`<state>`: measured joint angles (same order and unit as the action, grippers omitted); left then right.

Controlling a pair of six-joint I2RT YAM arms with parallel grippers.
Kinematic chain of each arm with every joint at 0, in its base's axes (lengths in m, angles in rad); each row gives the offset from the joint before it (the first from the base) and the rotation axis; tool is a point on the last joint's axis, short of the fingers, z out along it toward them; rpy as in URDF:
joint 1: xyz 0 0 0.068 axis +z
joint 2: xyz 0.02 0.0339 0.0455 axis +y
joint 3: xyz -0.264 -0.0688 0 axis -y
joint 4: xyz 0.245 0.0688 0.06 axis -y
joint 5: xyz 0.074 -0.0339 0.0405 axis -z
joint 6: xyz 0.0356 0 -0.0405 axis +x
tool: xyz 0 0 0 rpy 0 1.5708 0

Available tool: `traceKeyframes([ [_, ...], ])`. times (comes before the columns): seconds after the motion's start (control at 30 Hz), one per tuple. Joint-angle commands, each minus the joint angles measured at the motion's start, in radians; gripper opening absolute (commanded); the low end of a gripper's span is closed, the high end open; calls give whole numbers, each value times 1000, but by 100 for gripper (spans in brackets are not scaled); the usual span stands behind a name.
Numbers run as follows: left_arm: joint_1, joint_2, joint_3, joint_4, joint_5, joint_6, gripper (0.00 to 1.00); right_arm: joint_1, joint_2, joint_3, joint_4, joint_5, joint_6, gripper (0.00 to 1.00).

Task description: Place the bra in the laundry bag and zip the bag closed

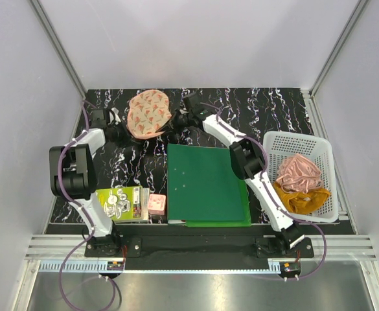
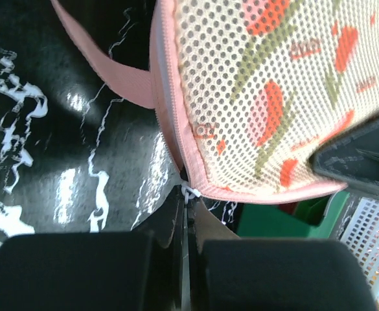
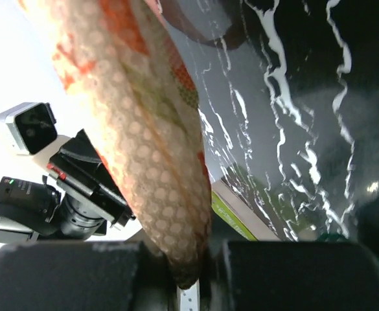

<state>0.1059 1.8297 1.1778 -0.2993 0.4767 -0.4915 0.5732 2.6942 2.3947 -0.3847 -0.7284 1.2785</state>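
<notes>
Both jaws at laundry bag (image 1: pixel 148 113) on desk (image 1: pixel 273 116): left jaws pinch zip pull (image 2: pixel 188 192), right jaws clamp rim.

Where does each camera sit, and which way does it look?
Top: above and behind, looking down at the table; left arm and right arm show.
Left wrist: on the left arm, looking past the left pincer at the laundry bag.
Right wrist: on the right arm, looking past the right pincer at the bag's edge.
All three share the bag.

laundry bag (image 1: pixel 149 113) peach-pink, red tulip print; table (image 1: pixel 276 110) black, white marbling; basket (image 1: pixel 294 135) white; folder (image 1: pixel 205 184) green.
</notes>
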Motion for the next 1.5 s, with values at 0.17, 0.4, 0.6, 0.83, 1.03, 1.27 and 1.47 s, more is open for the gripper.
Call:
traceKeyframes([
  [0.17, -58, -211, -191, 132, 34, -183, 0, -22, 32, 121, 43, 90, 4, 51],
  [0.4, -161, -83, -45, 227, 83, -286, 0, -33, -158, -98, 46, 121, -74, 93],
  [0.6, -209, -43, 9, 224, 80, -288, 0, -35, -197, -184, 101, 93, -48, 92],
  [0.83, -216, -38, 2, 223, 91, -282, 0, -12, -119, -104, 113, 75, 31, 69],
  [1.03, -215, -14, 34, 204, 92, -257, 0, -10, -97, -82, 122, 109, 53, 37],
  [1.27, -180, -18, 37, 115, 74, -196, 0, -41, -60, -68, 124, 100, 62, 0],
  [1.47, -25, -53, -4, -39, -13, -64, 0, -87, -10, -29, 124, 38, 28, 0],
])
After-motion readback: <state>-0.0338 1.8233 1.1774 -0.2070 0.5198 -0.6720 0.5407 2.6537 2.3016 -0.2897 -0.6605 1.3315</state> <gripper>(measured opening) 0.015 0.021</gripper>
